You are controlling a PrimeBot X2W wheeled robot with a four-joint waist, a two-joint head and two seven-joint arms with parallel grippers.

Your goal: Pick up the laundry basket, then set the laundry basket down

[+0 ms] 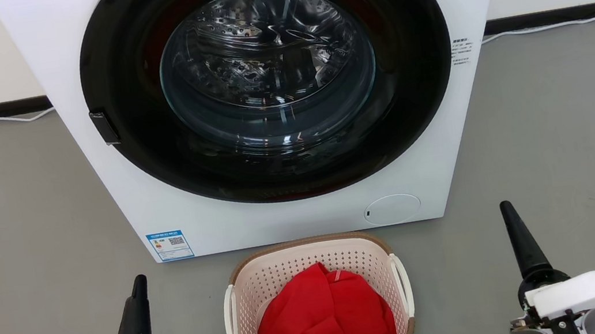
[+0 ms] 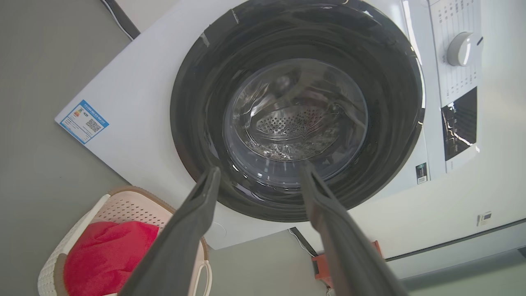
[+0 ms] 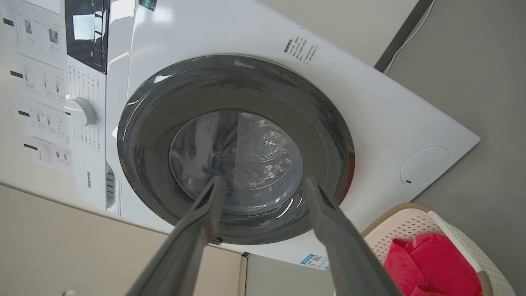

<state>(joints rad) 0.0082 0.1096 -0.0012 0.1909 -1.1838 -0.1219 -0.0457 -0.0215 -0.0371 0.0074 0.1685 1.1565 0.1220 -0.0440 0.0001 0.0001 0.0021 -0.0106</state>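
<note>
The left tool (image 2: pixel 259 168) is hanging released, fingers spread and holding nothing, left of the laundry basket (image 1: pixel 308 242). The basket is sitting on the grey floor (image 1: pixel 21 229) just before the washing machine (image 1: pixel 105 205), between both tools, and is carrying a red garment (image 1: pixel 325 320). The right tool (image 3: pixel 264 181) is gaping empty on its right. Nothing is touching the basket, so lifting and setting down are both looking undone. A blue QR sticker (image 1: pixel 170 245) is showing at the machine's lower left, and "Hisense" (image 3: pixel 88 180) is reading on its front.
</note>
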